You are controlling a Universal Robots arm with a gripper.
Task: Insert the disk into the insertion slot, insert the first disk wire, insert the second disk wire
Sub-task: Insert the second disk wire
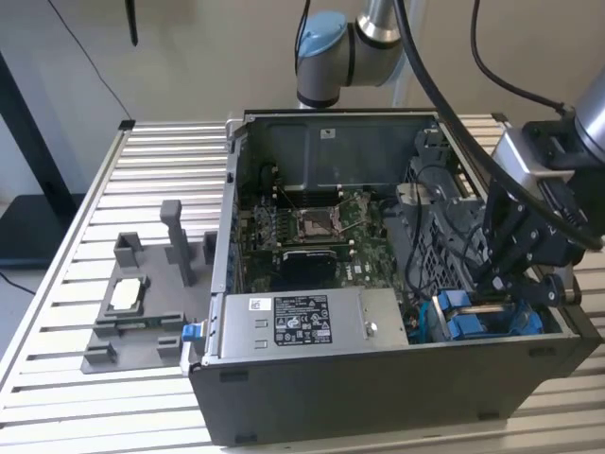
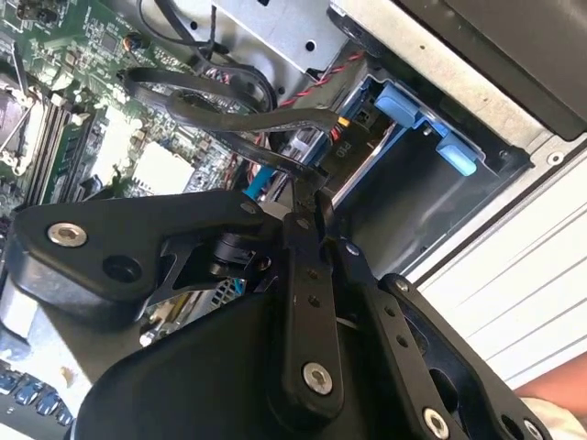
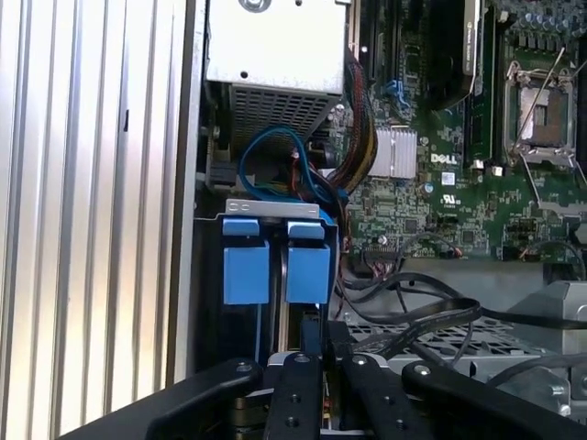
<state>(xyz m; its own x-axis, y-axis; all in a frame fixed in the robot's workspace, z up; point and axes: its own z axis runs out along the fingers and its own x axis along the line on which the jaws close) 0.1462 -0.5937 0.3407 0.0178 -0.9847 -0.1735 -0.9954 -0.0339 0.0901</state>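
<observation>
Gripper (image 2: 307,197) low in the case's drive corner, fingers pinched together on a black wire (image 2: 220,115) just beside the bay. Disk (image 3: 275,261) already seated in its slot (image 1: 487,322), blue carrier tabs showing. For this step, I judge: square the plug to the socket, press straight, keep wire slack.

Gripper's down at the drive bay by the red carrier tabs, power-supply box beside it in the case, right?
Not quite: the carrier tabs are blue, not red, as the first wrist view shows. The gripper is at the drive bay, and the power-supply box sits beside it in the case.
</observation>
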